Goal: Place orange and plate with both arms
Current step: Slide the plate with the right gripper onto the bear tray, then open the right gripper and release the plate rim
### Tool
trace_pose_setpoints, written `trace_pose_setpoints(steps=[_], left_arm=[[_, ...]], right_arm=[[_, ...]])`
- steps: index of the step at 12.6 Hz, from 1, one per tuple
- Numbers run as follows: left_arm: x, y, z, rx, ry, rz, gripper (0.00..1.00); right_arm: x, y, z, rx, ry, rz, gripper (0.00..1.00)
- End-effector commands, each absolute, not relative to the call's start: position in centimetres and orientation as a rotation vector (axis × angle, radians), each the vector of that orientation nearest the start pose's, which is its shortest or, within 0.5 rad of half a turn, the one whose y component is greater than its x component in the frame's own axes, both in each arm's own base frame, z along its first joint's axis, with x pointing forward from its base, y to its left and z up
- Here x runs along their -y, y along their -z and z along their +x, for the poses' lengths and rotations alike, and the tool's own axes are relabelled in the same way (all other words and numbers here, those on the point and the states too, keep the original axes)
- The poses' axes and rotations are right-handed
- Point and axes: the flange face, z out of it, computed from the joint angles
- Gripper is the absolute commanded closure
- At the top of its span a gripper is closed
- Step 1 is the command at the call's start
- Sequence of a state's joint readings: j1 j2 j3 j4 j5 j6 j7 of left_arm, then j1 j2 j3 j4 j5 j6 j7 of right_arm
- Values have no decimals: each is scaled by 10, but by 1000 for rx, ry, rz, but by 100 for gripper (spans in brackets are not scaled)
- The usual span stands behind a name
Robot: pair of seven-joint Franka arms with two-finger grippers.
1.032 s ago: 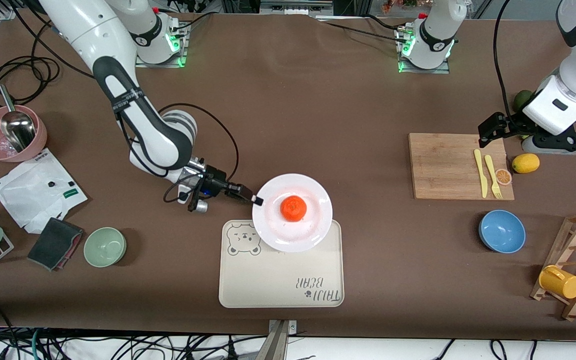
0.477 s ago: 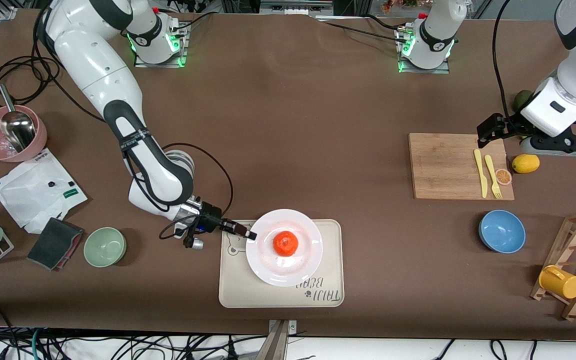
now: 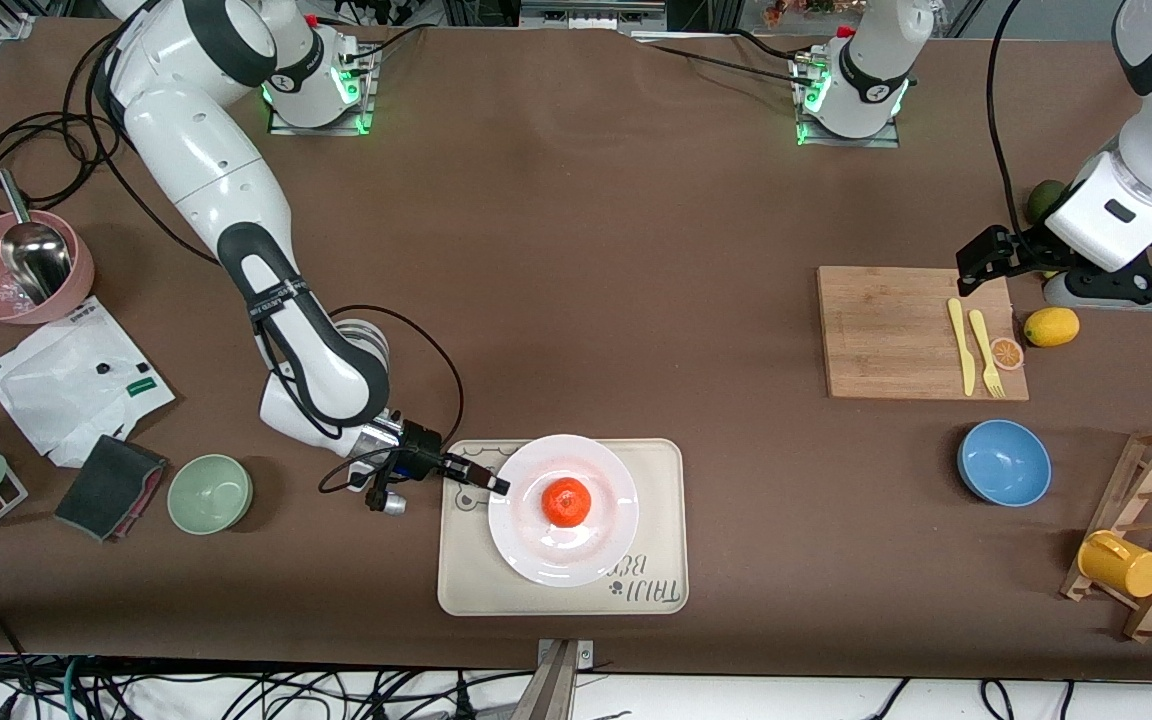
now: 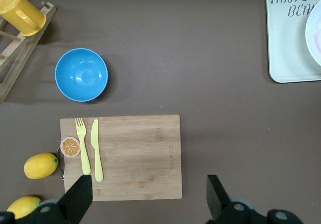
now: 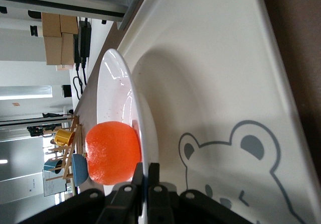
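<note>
I am keeping the right tool point(image 3: 498, 487) clenched on the rim of the plate point(image 3: 596, 550), which is sitting over the bear-print tray point(image 3: 666, 470) near the front of the counter point(image 3: 636, 250), with the orange point(image 3: 567, 502) resting at its middle. I judge the placing step is nearly done; next I am needing to settle the plate flat and release without tipping the fruit. The right arm is reaching low, wrist nearly level. The left tool point(image 4: 145, 206) is hanging released over the cutting board point(image 3: 886, 335), waiting.

Bright even overhead light, soft shadows (sharp focus)
</note>
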State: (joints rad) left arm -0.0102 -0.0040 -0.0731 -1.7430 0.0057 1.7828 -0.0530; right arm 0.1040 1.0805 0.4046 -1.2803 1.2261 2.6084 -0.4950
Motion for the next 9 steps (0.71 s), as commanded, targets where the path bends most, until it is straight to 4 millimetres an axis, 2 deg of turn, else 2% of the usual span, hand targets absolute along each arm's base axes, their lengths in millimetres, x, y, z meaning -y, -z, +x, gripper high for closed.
trace_pose_setpoints(steps=[1, 3, 5, 9], left_arm=[[45, -570, 565, -51, 78, -3158, 0], [45, -570, 565, -51, 78, -3158, 0], [45, -570, 565, -51, 78, -3158, 0], [45, -570, 565, -51, 78, -3158, 0]], right_arm=[[-277, -138, 716, -319, 211, -2076, 100], [-271, -135, 718, -305, 218, -2091, 99], [-269, -134, 718, -288, 221, -2106, 70], [-263, -136, 721, -210, 245, -2162, 44]])
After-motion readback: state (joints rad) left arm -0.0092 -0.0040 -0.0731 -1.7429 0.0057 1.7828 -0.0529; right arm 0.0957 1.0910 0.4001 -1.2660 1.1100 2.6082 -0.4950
